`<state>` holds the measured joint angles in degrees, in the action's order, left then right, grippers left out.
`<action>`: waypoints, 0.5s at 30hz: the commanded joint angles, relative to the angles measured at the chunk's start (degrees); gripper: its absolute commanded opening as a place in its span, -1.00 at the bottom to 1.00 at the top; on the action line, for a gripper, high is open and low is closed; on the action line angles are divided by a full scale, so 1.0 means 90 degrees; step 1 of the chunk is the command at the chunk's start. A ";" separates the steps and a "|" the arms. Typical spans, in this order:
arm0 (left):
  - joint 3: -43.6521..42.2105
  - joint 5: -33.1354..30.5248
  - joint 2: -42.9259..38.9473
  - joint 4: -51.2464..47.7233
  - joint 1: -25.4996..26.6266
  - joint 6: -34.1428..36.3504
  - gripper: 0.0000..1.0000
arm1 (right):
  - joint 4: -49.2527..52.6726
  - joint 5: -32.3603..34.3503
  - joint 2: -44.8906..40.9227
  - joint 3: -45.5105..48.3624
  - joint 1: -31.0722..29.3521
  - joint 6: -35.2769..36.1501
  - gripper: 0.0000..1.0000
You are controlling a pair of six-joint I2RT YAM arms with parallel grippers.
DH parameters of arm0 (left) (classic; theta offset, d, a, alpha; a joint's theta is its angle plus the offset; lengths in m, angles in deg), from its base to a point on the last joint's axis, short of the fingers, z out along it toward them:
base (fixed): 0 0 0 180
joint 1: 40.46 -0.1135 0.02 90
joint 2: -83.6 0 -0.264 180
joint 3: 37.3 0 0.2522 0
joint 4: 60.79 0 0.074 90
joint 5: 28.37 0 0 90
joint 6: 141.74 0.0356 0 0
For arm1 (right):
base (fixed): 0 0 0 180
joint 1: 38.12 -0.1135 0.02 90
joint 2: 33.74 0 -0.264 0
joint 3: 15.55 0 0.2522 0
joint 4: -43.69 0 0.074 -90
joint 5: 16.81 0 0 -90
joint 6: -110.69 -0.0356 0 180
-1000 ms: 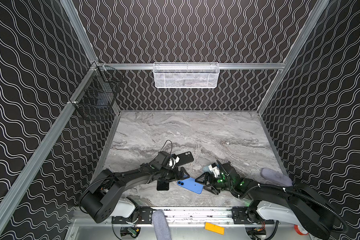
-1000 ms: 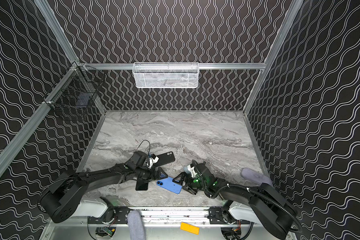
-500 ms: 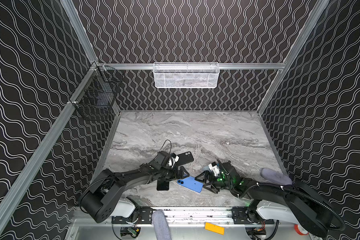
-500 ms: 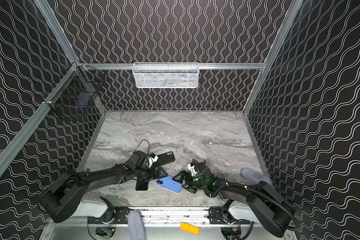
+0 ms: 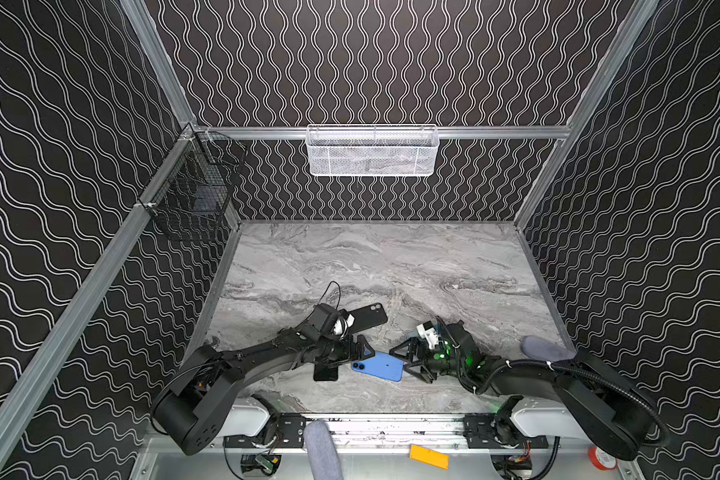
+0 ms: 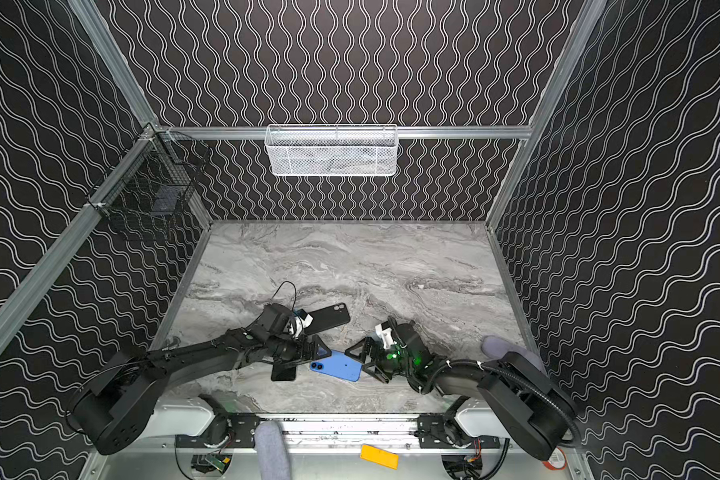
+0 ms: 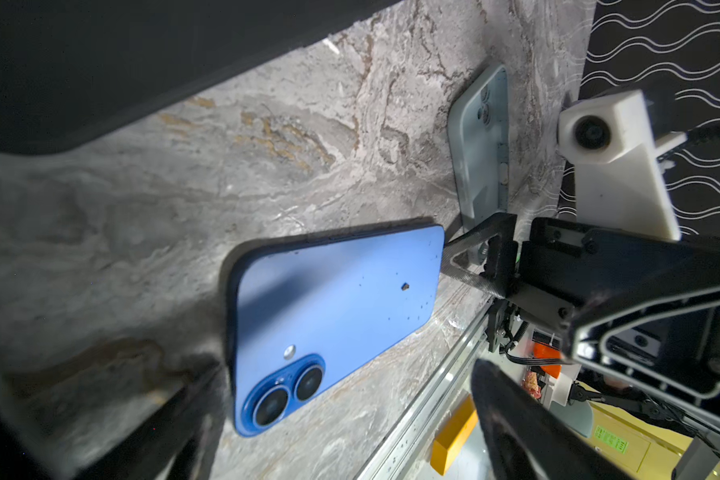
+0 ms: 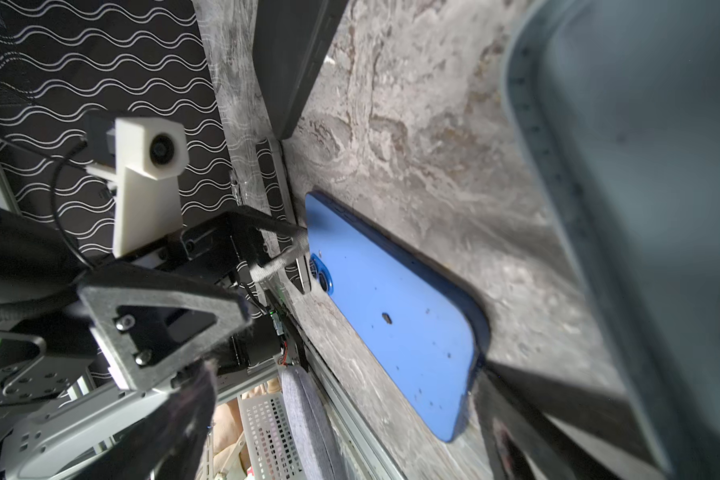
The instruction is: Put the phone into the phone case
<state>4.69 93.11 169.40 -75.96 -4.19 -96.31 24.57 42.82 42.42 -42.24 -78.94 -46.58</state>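
Phone [image 5: 379,365] is lying back-up on the desk [image 5: 391,266] near its front edge, showing as a flat blue slab with rounded corners, a smooth satin back speckled with dust, and 2 round lenses sitting in a raised pill-shaped island. Left end effector [image 5: 352,357], built of black triangular open-frame fingers with a grainy surface, is standing wide open and gripping nothing, with 1 fingertip sitting at the phone's lens end. Right end effector [image 5: 406,358], of the same build, is likewise standing wide open and empty, with 1 fingertip sitting at the phone's plain end. Phone case [image 7: 479,145], a pale grey-blue shell with a raised rim and a lens cut-out, is lying hollow side up and unfilled on the desk just beside the right end effector. A black slab [image 5: 364,318] with 2 lens circles is lying behind the left wrist. The desk is wearing a grey-and-white marble pattern with brownish veins, and the walls [image 5: 350,62] are carrying white wavy lines on black, framed by aluminium rails [image 5: 495,132]. A white mesh basket [image 5: 371,151] is hanging on the back rail and a black wire basket [image 5: 192,199] on the left one. A green sticker [image 7: 609,440] below the desk edge is bearing print too small for reading.
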 commanded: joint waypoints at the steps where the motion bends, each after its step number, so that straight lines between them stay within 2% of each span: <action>1: 0.0040 0.0183 0.0021 0.0233 -0.0001 0.0032 0.88 | 0.0353 0.0158 0.0201 -0.0137 -0.0006 0.0000 0.99; 15: -0.0080 0.0131 0.0202 0.0513 0.0003 -0.0054 0.88 | -0.0298 -0.0195 -0.0194 -0.0270 0.0043 0.0222 0.99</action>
<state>4.19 92.68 170.49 -72.64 -4.34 -96.40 28.22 43.78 41.63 -44.84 -78.37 -44.50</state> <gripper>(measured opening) 0.940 0.995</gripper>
